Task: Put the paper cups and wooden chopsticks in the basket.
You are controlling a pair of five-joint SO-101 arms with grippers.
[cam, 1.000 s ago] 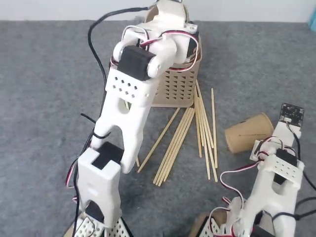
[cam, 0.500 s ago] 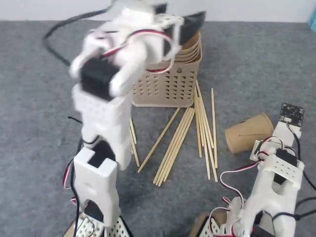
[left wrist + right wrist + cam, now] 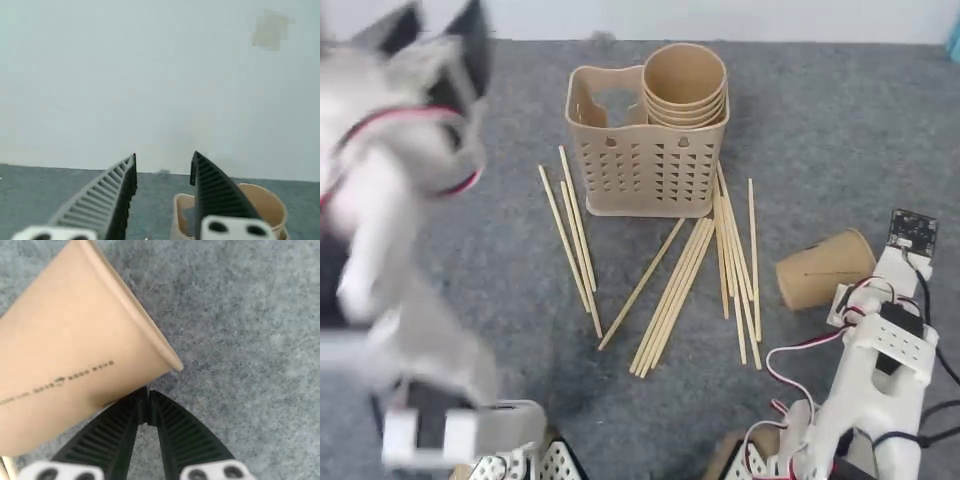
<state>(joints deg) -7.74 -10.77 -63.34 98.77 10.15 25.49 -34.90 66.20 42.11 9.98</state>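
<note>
Paper cups (image 3: 685, 78) sit stacked in the basket (image 3: 640, 170), and the left gripper (image 3: 164, 156) has swung away sideways, fingers partly open, empty. One loose cup (image 3: 823, 268) lies beside the right gripper (image 3: 148, 392), its fingers closed on nothing. Chopsticks (image 3: 670, 290) all wait on the counter (image 3: 840, 130), so plenty left.

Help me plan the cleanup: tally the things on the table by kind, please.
basket: 1
stack of paper cups, standing in the basket: 1
loose paper cup, on its side: 1
wooden chopsticks, outside the basket: about 13; they overlap, so the count is not exact
Total: about 16
</note>
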